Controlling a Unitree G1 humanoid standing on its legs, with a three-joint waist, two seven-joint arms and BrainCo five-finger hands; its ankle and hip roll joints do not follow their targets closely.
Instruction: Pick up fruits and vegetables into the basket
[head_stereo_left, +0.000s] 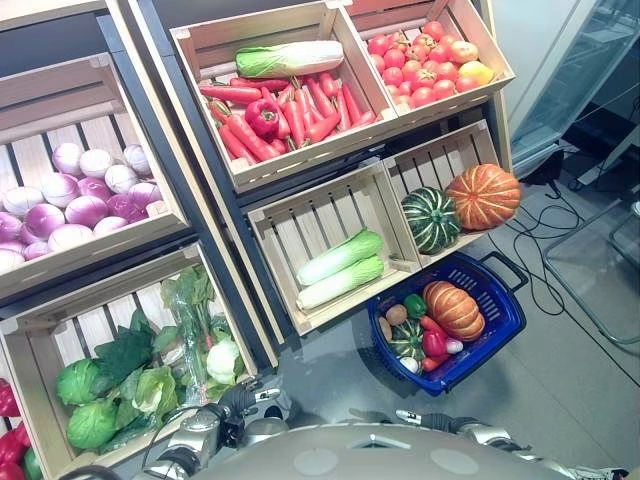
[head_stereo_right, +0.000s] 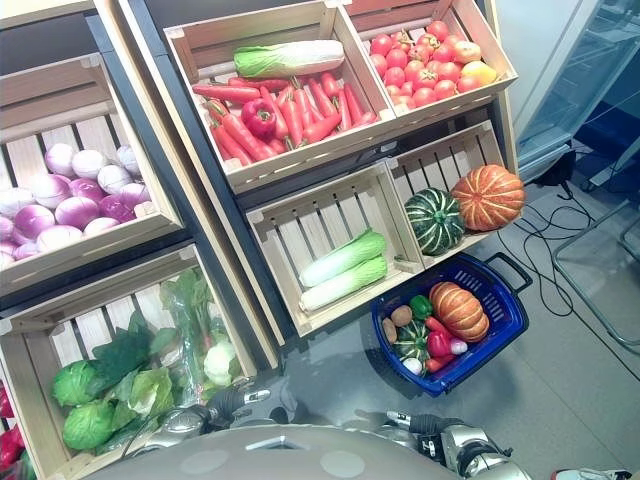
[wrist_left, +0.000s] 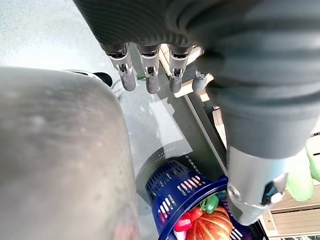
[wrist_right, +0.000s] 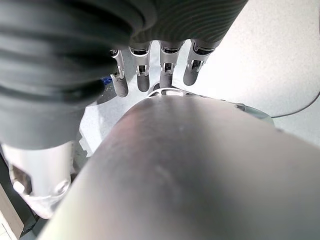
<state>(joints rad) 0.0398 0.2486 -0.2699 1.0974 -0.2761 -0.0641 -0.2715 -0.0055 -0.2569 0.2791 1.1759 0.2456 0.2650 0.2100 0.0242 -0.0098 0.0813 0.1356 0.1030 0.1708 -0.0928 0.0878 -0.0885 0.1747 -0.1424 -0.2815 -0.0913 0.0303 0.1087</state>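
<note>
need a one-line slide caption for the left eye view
Blue basket on the floor, holding an orange pumpkin and small vegetables, beside wooden crates of produce.

Shop: produce crates (head_stereo_left: 300, 95), shopping basket (head_stereo_left: 500, 310).

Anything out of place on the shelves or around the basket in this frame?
One oddity: a cabbage and a red pepper lie in the carrot crate, apart from the cabbages in the crate below. The blue basket sits upright on the floor with nothing spilled.
</note>
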